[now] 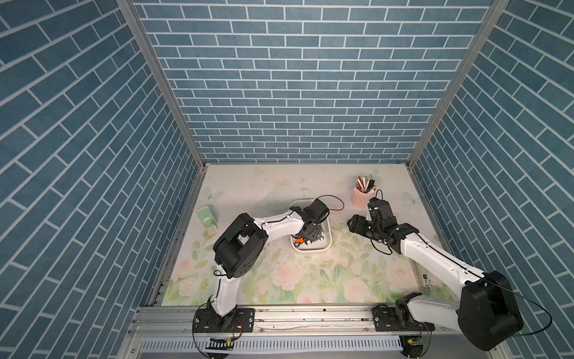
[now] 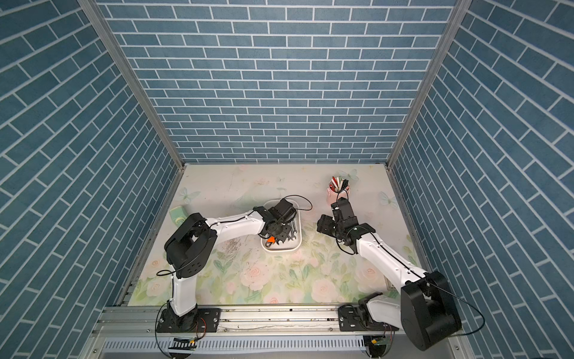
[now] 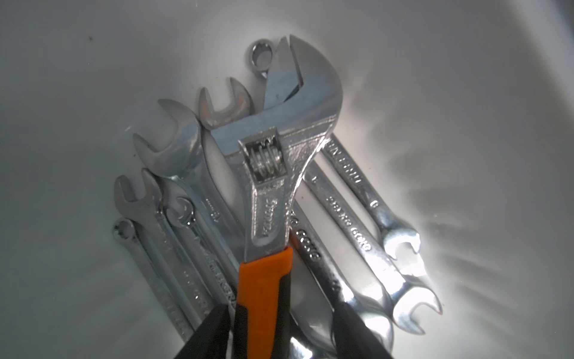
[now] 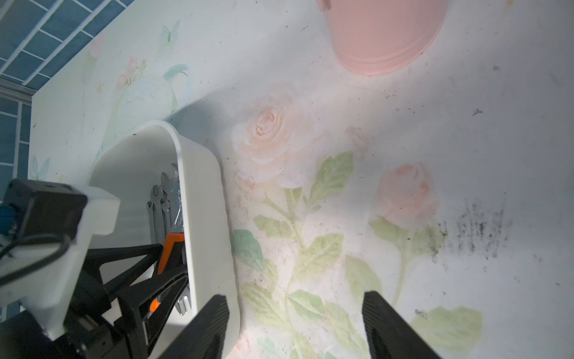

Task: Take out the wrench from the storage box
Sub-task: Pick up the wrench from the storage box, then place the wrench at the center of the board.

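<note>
The white storage box (image 1: 312, 251) (image 2: 281, 251) lies mid-table, and its wall (image 4: 202, 202) also shows in the right wrist view. In it, an adjustable wrench (image 3: 273, 161) with an orange and black handle (image 1: 298, 240) (image 2: 271, 239) (image 4: 169, 245) lies on top of several chrome spanners (image 3: 357, 223). My left gripper (image 1: 310, 233) (image 2: 279, 233) (image 3: 281, 310) reaches down into the box and is open. Its fingers straddle the orange handle: one finger is against it, the other stands apart. My right gripper (image 1: 352, 225) (image 2: 323, 223) (image 4: 295, 298) hangs open and empty over the mat, just right of the box.
A pink cup of pens (image 1: 362, 195) (image 2: 337, 194) (image 4: 382, 37) stands behind the right gripper. A green object (image 1: 206, 217) (image 2: 178, 214) sits at the table's left edge. A flat device (image 1: 424, 276) lies under the right arm. Blue brick walls close three sides.
</note>
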